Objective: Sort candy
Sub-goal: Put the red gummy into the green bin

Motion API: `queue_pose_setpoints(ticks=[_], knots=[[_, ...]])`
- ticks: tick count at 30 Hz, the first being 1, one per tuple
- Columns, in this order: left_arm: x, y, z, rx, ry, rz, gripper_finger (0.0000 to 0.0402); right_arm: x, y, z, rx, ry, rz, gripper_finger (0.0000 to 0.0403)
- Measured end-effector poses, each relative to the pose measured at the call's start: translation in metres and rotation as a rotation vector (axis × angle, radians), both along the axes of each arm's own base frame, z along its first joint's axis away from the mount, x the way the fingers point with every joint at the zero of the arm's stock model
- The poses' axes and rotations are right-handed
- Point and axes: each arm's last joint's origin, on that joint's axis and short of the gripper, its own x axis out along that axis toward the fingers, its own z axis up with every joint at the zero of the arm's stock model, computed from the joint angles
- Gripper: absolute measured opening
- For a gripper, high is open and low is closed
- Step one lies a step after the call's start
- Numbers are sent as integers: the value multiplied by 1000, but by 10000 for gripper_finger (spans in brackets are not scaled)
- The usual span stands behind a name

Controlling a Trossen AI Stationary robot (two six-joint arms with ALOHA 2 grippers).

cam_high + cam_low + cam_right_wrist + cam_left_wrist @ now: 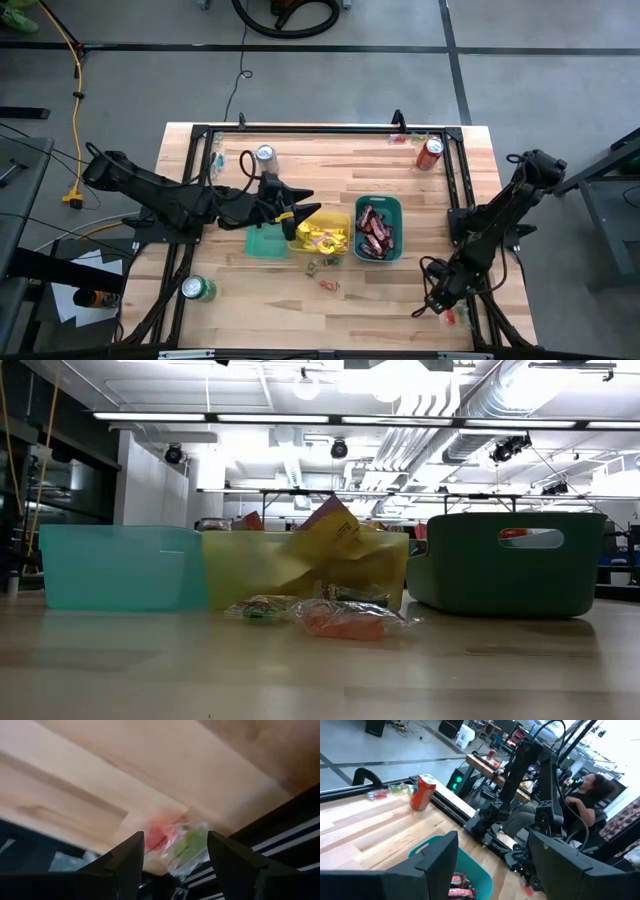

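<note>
- Loose clear-wrapped sweets (345, 622), red, orange and green, lie nearest the low camera at centre frame on the pale wooden table (320, 680), just in front of the bins.
- Yellow translucent plastic bin (305, 569), centre of the low view, holds yellow square candy packets (320, 238).
- Teal plastic bin (120, 566) stands touching the yellow one on its left in the low view.
- Dark green plastic bin (379, 228), right of centre in the high view, holds dark brown-and-red oblong bars (373, 231).
- Left gripper (292, 216), centre of the high view, hangs above the teal and yellow bins; fingers spread apart, nothing between them.
- Right gripper (440, 303), lower right of the high view, sits low near the table edge; fingers parted wide, empty, with a red-and-green wrapped sweet (175, 842) lying just ahead on the wood.
- Red soda can (429, 152), upper right; silver soda can (265, 156), upper centre; green soda can (198, 289), lower left.
</note>
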Motion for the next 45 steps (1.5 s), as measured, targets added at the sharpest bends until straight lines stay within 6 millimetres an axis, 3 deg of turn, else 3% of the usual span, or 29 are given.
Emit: queue_pose_setpoints(ticks=[6, 13, 17, 21, 26, 29, 32, 37, 41, 45], knots=[[0, 0, 0, 0, -1, 0, 232, -1, 12, -13, 5, 23, 42, 211], [0, 1, 0, 28, 6, 26, 232, -1, 12, -26, -47, 70, 61, 201], [0, 1, 0, 31, 6, 34, 232, -1, 13, -26, -45, 51, 96, 141], [-8, 4, 8, 70, -1, 35, 232, 0, 15, -22, -40, 26, 138, 29], [-32, 12, 28, 186, -8, 65, 232, 19, 21, 4, -46, -73, 84, 19], [-52, 19, 42, 239, -24, 84, 232, 48, 22, 29, -69, -292, 42, 5], [-69, 25, 53, 312, -28, 86, 232, 91, 15, 68, -124, -616, 33, 9], [-90, 34, 67, 393, -51, 101, 232, 166, -33, 128, -436, -1067, 44, 3], [-98, 36, 69, 402, -54, 56, 232, 228, -84, 146, -621, -1240, 58, 2], [-101, 35, 69, 405, -59, -8, 232, 289, -112, 142, -643, -1357, 174, 2]])
